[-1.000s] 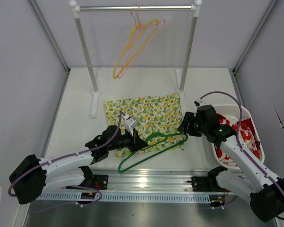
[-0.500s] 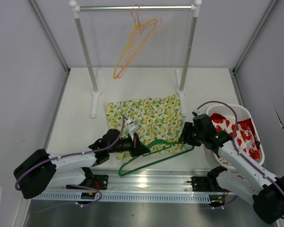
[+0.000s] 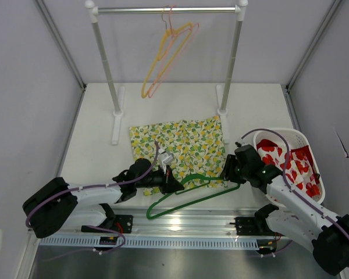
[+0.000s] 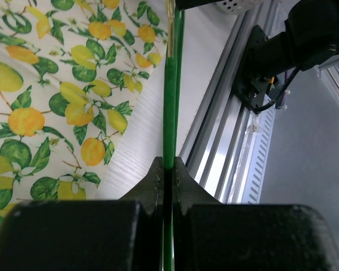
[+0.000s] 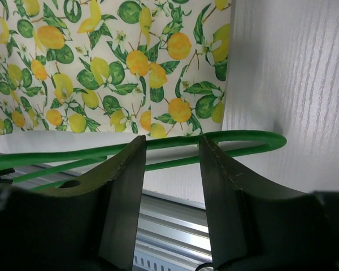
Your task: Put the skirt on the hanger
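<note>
White arms (image 3: 90,200), black joints (image 3: 45,208), purple cables (image 3: 267,130), black right gripper (image 5: 170,148).

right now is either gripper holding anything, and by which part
Left gripper pinches the green hanger by a straight bar. Right gripper is open astride the hanger's end, holding nothing.

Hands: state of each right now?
Left hand: closed on the green hanger.
Right hand: open above the hanger wire, gripping nothing.

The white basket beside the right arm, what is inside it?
Red cloth with white patterns fills the basket. Whether anything lies beneath it cannot be seen; the right arm hides the near corner.
</note>
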